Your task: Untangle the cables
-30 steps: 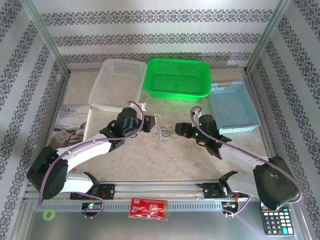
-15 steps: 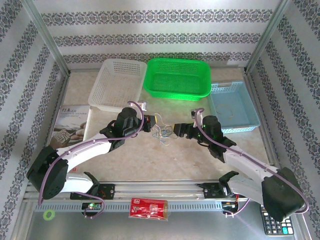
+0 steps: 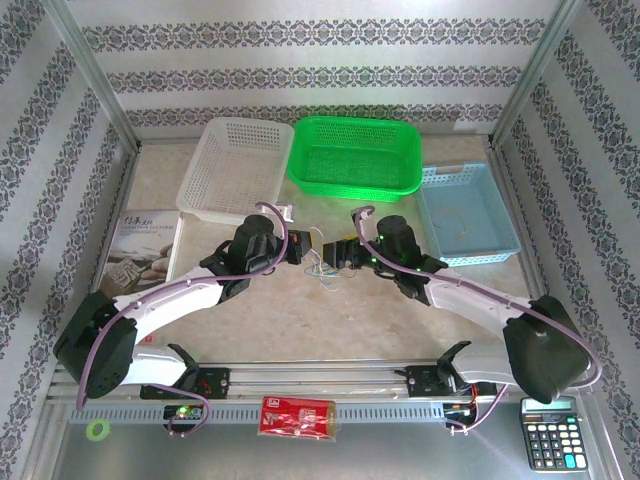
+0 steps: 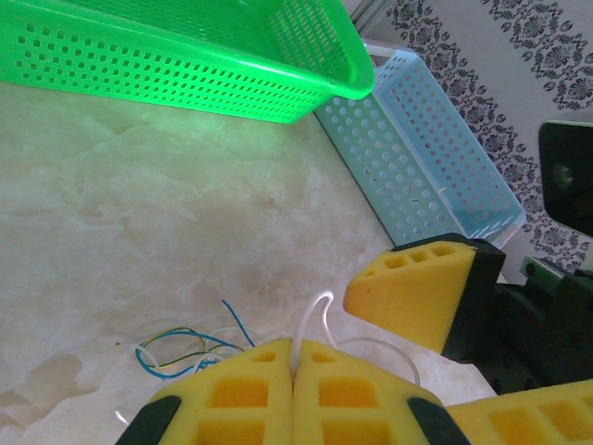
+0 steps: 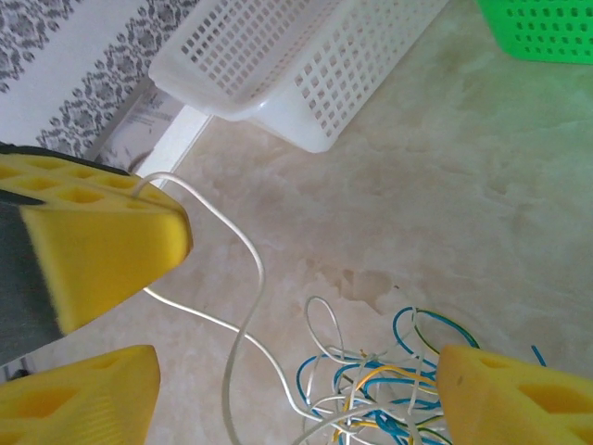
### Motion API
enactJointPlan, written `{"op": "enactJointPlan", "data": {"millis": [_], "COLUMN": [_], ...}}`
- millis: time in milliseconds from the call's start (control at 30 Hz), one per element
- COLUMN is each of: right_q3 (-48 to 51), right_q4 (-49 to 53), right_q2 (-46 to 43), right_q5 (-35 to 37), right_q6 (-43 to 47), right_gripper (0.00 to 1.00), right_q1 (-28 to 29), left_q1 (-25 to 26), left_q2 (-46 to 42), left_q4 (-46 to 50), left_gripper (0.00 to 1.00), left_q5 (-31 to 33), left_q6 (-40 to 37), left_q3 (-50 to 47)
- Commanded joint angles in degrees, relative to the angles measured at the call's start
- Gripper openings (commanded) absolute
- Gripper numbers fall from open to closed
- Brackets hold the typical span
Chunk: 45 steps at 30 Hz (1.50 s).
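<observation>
left fingers [image 4: 232, 394] clamped on one cream-white wire [image 5: 261, 273] | right fingers [image 5: 519, 399] spread wide, holding nothing, straddling the tangle of hair-thin white, blue and yellow cables [image 5: 371, 380] on the beige tabletop [image 5: 445, 185] | risk: if I close on several strands, pulling apart tightens the knot or slips the pinched wire

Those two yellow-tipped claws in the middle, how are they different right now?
The left end effector is shut, pinching a white cable; the right end effector is open and holds nothing. The left sits beside the tangle; the right points straight at it. Both have yellow fingers and nearly meet over the table.
</observation>
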State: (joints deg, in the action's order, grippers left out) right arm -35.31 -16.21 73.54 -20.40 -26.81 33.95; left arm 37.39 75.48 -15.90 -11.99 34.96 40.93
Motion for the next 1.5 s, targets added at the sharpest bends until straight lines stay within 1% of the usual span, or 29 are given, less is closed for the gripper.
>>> {"op": "enactJointPlan", "data": {"millis": [0, 100, 267, 433, 633, 700, 867, 900, 933, 967, 1033, 1067, 1133, 1200, 1300, 1367, 1467], "right_q3": [-1.91, -1.89, -0.87, 1.03, 3.11, 3.63, 4.11, 4.02, 3.8, 3.62, 3.41, 3.41, 3.33, 3.08, 1.99, 1.41, 0.96], "right_q4": [-0.12, -0.37, -2.14, -2.47, -2.43, -2.41, -2.18, -2.11, -2.12, -2.07, -2.07, -2.14, -2.12, -2.32, -2.4, -2.57, -3.54], "right_q2": [2.6, 4.6, 5.54, 3.23, 0.03, -0.98, -3.2, -3.38, -3.5, -3.58, -3.58, -3.58, -3.45, -3.02, -1.53, -1.04, -0.76], "right_q5": [1.35, 2.34, 0.58, -1.06, -2.7, -3.08, -5.45, -6.04, -6.73, -7.43, -8.45, -8.74, -9.15, -10.11, -12.36, -13.37, -13.95], "right_q6": [3.03, 3.54, 2.14, 1.09, 0.05, -0.33, -2.48, -3.05, -3.56, -4.28, -5.73, -6.37, -7.72, -9.11, -11.94, -13.44, -15.47], "right_gripper": [0.77, 0.72, 0.47, 0.3, 0.05, 0.0, 0.0, 0.0, 0.0, 0.0, 0.0, 0.0, 0.0, 0.0, 0.0, 0.0, 0.0], "right_q1": [0.58, 0.46, -1.58, -2.98, -4.57, -4.86, -5.11, -5.13, -5.13, -5.13, -5.13, -5.13, -5.21, -5.38, -5.66, -5.74, -5.75], "left_q1": [-0.21, -0.22, -0.21, -0.29, -0.23, -0.22, -0.21, -0.28, -0.25, -0.29, -0.29, -0.3, -0.3, -0.29, -0.23, -0.27, -0.21], "left_q2": [0.23, 0.08, -0.45, -0.77, -0.56, -0.36, 0.47, 0.56, 0.67, 0.75, 0.45, 0.01, -1.16, -2.8, -5.56, -6.94, -8.12], "left_q4": [-2.57, -2.67, -2.41, -2.05, -1.81, -1.65, -1.58, -1.55, -1.58, -1.61, -1.5, -1.15, -0.57, -0.04, 0.26, -0.41, -3.89], "left_gripper": [0.0, 0.0, 0.0, 0.0, 0.0, 0.0, 0.0, 0.03, 0.14, 0.27, 0.45, 0.54, 0.63, 0.67, 0.68, 0.67, 0.63], "left_q5": [-1.16, -1.23, -0.88, -0.27, 0.75, 1.05, 1.1, 1.0, 0.88, 0.68, 0.69, 0.77, 1.12, 1.18, -0.56, -3.1, -7.99], "left_q6": [0.72, 0.73, 0.65, 0.24, 0.09, 0.16, 0.07, 0.03, 0.06, -0.04, -0.04, -0.04, 0.0, 0.18, 1.91, 3.78, 7.23], "left_q3": [0.14, 0.07, -0.18, -0.65, -1.08, -1.03, -0.88, -0.88, -0.94, -0.97, -1.03, -1.22, -1.7, -2.24, -3.66, -4.83, -6.62]}}
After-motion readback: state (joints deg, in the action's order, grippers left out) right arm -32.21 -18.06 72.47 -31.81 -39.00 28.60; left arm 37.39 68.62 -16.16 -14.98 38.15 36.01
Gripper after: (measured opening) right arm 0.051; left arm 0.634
